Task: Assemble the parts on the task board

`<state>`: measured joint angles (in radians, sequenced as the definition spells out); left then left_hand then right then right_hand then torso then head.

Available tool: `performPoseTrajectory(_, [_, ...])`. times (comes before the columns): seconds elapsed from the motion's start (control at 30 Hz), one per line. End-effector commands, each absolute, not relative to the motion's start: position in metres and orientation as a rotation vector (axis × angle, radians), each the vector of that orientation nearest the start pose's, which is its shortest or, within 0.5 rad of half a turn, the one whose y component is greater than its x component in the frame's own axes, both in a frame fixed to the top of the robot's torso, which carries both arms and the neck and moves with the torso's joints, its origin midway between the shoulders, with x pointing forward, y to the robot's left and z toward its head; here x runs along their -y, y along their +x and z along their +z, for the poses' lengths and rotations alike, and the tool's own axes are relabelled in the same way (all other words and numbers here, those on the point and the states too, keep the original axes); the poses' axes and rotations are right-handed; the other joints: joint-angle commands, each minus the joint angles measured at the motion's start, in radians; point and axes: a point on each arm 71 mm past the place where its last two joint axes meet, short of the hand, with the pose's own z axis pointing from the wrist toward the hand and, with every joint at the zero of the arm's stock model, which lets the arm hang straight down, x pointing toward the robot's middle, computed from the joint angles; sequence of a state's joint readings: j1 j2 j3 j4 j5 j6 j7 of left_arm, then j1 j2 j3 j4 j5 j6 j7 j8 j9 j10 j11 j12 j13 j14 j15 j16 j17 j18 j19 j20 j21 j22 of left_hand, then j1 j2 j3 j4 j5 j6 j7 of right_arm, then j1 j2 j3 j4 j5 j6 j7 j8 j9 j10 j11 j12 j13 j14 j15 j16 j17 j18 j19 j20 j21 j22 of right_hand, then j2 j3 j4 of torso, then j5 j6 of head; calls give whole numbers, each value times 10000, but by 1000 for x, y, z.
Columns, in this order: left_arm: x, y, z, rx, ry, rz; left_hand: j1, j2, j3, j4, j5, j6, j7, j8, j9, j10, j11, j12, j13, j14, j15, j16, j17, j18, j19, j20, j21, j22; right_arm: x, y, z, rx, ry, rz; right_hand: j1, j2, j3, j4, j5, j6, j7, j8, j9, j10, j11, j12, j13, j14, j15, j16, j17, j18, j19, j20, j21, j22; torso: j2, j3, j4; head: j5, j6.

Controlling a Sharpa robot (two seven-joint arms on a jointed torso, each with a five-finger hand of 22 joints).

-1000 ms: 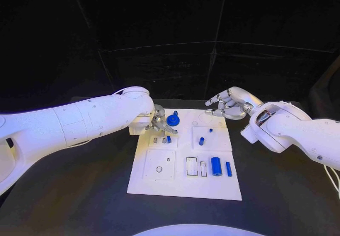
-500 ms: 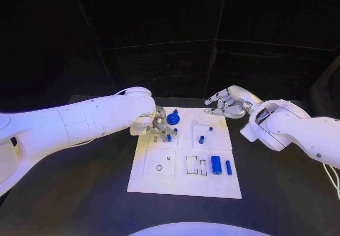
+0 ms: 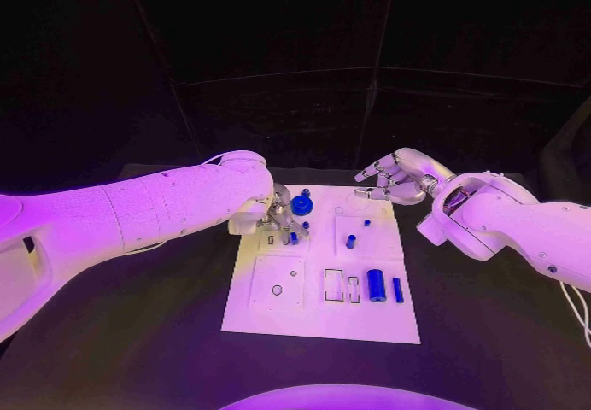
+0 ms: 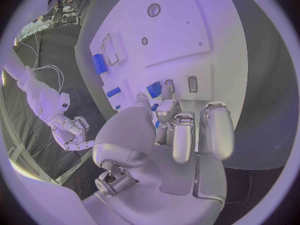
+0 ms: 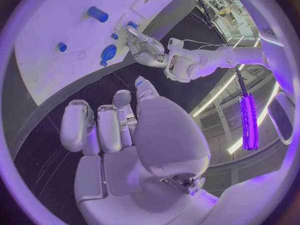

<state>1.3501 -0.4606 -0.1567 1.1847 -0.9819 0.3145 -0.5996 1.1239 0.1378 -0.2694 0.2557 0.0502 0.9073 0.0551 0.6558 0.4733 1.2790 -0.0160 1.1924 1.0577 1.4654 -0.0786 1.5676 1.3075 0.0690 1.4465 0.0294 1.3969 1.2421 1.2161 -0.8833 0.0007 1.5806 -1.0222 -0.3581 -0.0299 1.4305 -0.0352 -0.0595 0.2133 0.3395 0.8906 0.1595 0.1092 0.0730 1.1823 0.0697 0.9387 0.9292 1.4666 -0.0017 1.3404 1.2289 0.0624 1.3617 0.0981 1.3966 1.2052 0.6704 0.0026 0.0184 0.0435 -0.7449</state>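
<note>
i'm working outward from the board [image 3: 323, 318]. on its near part a fat cylinder [image 3: 376, 285] and a thin pin [image 3: 398, 289] are lying loose beside empty slots. past the middle a short peg [image 3: 350, 243] is standing, and by the far edge sits a round knob [image 3: 301, 205].

my left hand [image 3: 278, 220] is reaching down onto the board's far left part, fingers curled in around a small piece [image 4: 154, 89] at a slot. the piece is at the fingertips [image 4: 164, 110]; i cannot tell whether they are actually pinching it.

my worry: if i'm pressing with the piece tilted, it could jam or skid off. the knob is just beside those fingers, so a sideways move could knock it.

my right hand [image 3: 396, 181] is hovering over the board's far right corner, fingers loosely curled, holding nothing.
</note>
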Motion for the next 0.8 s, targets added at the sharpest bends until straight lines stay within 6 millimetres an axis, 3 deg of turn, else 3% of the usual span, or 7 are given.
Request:
performPoseTrajectory(0.03, [-120,531,-212,-24652,-74,-2851,164,-4,32,-96,-23,-83,11,48,34,-73,23,-45,3,1054,30,32,2633,-43,-59,30,-38,-7,205,484,-157,-16687,2316,9309,116,40,-70,-15,71,-49,-13,63,0,-73,-25,-37,-22,310,-83,-56,-6,152,-54,12,-40,-16,1,2,1,-13,-13])
performPoseTrajectory(0.3, [-119,531,-212,-24632,-52,-2923,316,-2,87,-224,-22,-129,18,74,97,-118,28,-94,-42,1054,34,32,2633,-40,-68,36,-45,-13,204,485,-157,-16721,2297,9299,173,64,-57,-37,124,-43,-16,78,2,-76,-30,-47,-33,311,-87,-66,-10,154,-56,9,-49,-25,6,2,-8,-18,-32])
performPoseTrajectory(0.8, [-118,532,-211,-24473,-167,-3067,1024,209,608,-845,-16,-263,25,116,286,-200,33,-205,-105,1054,42,32,2633,-36,-83,49,-59,-6,203,486,-158,-16751,2291,9296,232,85,-40,-61,183,-48,-18,88,1,-86,-33,-66,-54,312,-91,-73,-10,155,-57,6,-56,-31,5,1,-1,-34,-70])
